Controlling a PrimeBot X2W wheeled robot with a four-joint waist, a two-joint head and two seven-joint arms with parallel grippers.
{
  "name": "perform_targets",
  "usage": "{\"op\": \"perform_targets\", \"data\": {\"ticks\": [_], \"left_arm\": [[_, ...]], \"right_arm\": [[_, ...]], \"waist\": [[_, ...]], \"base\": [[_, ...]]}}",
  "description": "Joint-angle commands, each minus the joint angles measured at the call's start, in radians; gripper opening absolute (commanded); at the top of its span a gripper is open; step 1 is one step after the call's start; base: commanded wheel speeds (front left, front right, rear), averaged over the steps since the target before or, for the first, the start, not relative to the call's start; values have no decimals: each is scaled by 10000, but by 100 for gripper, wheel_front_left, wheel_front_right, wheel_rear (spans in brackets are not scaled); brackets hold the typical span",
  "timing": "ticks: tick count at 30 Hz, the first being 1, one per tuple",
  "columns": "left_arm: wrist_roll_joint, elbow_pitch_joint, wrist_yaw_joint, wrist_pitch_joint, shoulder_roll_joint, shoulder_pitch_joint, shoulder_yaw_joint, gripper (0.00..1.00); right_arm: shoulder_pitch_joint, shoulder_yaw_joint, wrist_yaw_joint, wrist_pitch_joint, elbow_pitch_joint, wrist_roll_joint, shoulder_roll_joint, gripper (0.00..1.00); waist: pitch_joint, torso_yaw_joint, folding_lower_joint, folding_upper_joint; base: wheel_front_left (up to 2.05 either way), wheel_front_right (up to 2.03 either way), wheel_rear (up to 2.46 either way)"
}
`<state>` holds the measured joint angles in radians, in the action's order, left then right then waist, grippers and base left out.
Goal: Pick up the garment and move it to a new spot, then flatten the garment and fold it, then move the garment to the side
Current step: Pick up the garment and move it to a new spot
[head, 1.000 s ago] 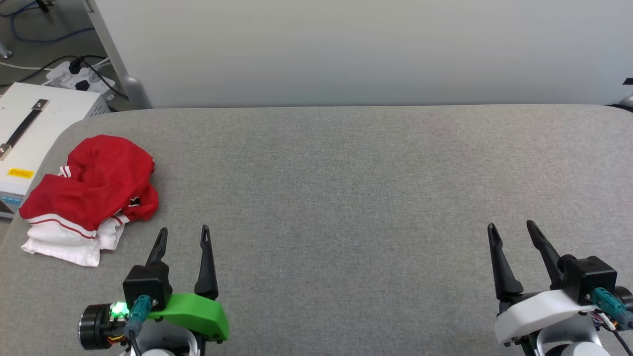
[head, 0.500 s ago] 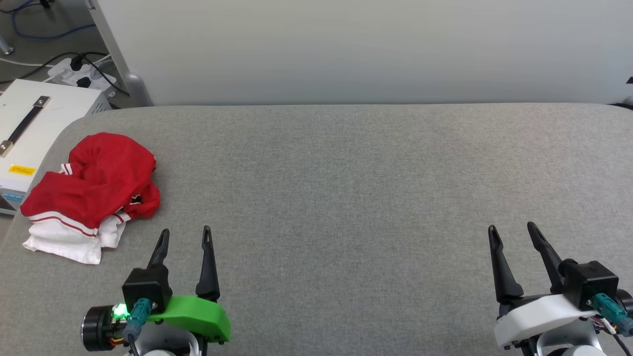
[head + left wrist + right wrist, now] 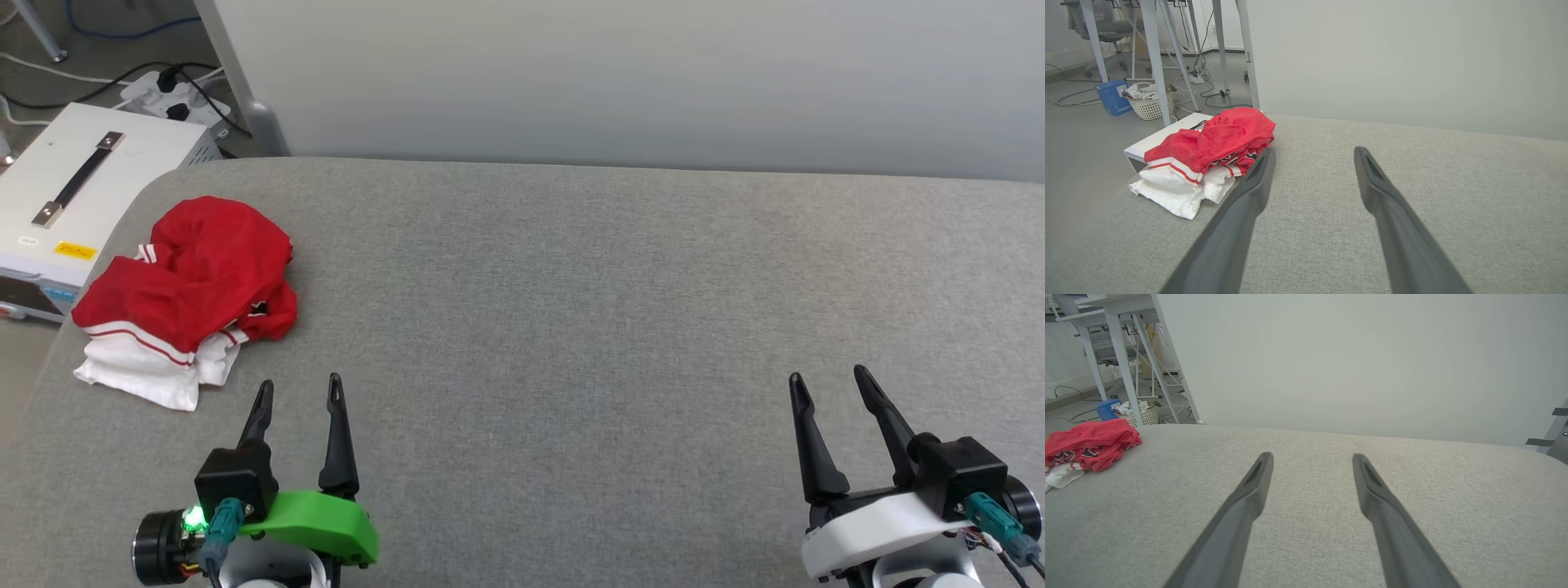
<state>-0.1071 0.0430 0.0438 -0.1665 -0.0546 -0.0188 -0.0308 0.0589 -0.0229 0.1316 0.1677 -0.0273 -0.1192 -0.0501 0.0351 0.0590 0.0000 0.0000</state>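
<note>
A crumpled red-and-white jersey (image 3: 184, 282) lies in a heap on the grey fabric-covered table (image 3: 571, 310), close to the table's far left corner and just in from its rounded left edge. The red body is bunched on top, and white sleeve cloth with red-and-white striped trim spills out toward the table's near side. A scrap of black, white-edged print peeks from a fold (the left wrist view shows it a little better, though not well enough to read). The left gripper (image 3: 300, 382) hovers over the table's near left part, its two long dark fingers spread wide with nothing between them. Its tips point toward the table's far edge and stop near the heap without touching it. The right gripper (image 3: 827, 374) hovers over the table's near right part, well apart from the shirt, and it too is splayed wide and empty. Off the table's left edge stands a white box with a black handle (image 3: 90, 196), and a power strip (image 3: 171, 86) with dark cables lies on the floor past the table's far left corner. A plain pale wall panel (image 3: 612, 73) rises behind the table's far edge. In the left wrist view, beyond the table's left side, a white basket (image 3: 1149, 107) and a blue box (image 3: 1112, 97) sit on the floor among grey desk legs (image 3: 1153, 49).
</note>
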Motion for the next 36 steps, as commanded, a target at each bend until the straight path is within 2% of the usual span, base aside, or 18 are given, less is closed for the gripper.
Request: {"op": "perform_targets", "data": {"ticks": [1, 27, 36], "left_arm": [[-133, 49, 78, -109, 29, 110, 9, 100], [-1011, 309, 302, -650, 38, 203, 168, 100], [-1276, 455, 281, -834, 41, 229, 260, 100]], "right_arm": [[111, -71, -6, 104, -77, -48, -2, 100], [72, -755, -8, 641, -184, 160, -1, 100], [49, -894, -9, 823, -219, 157, -1, 100]], "waist": [[50, 233, 0, 0], [594, 3041, 0, 0], [755, 3616, 0, 0]], "base": [[0, 0, 0], [0, 0, 0], [0, 0, 0]]}}
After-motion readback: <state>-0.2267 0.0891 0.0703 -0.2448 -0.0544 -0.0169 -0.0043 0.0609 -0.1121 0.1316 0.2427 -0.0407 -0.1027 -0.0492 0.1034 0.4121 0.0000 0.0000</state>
